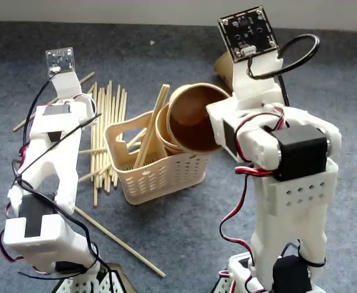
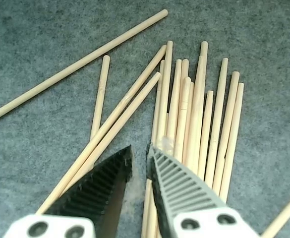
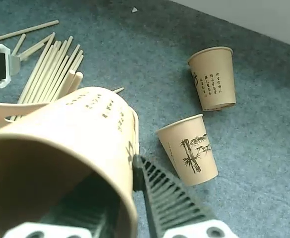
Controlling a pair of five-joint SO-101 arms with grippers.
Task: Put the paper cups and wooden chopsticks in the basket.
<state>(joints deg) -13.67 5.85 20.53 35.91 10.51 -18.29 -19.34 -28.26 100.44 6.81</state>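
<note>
- At right gripper [image 3: 133, 166]: clamped on rim of held paper cup [image 3: 70, 144], one finger inside, one outside.
- Held cup tipped on its side, mouth facing the arm, at far end of basket [image 1: 166, 177].
- Just beside it, inside basket: second cup [image 1: 161, 131] and leaning chopsticks [image 1: 149, 131].
- At left gripper [image 2: 140, 152]: barely parted, nothing between, tips over chopstick pile [image 2: 194, 114] lying beside basket.
- Beyond basket, both on their sides, apart: farther loose cup [image 3: 211, 79], nearer loose cup [image 3: 189, 148].
- Near left arm's base: stray chopstick [image 1: 120, 242], lying diagonal.
- Underneath all: grey-blue carpet [image 1: 184, 232]; pale wall [image 3: 263, 20] behind.
- Pose: stretched forward and low on the left; folded, wrist bent toward basket, on the right.
</note>
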